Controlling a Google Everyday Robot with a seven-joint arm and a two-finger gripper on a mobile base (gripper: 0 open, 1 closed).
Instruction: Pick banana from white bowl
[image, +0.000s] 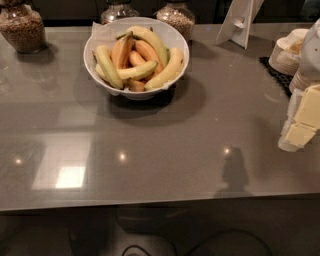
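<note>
The white bowl (175, 41) stands at the back middle of the grey counter and holds several bananas. A pale greenish-yellow banana (107, 65) lies along the bowl's left side, sloping down toward the front rim. Brighter yellow bananas (169, 70) and orange-toned ones (121, 51) lie beside and behind it. My gripper (302, 122), white with pale yellow pads, hangs at the far right edge of the view, above the counter. It is well to the right of the bowl and nearer the front, and holds nothing that I can see.
Three glass jars of grains stand along the back edge, one at the left (20, 26) and two behind the bowl (176, 16). A white card stand (239, 21) and stacked beige disposable bowls (287, 52) on a black mat are at the back right.
</note>
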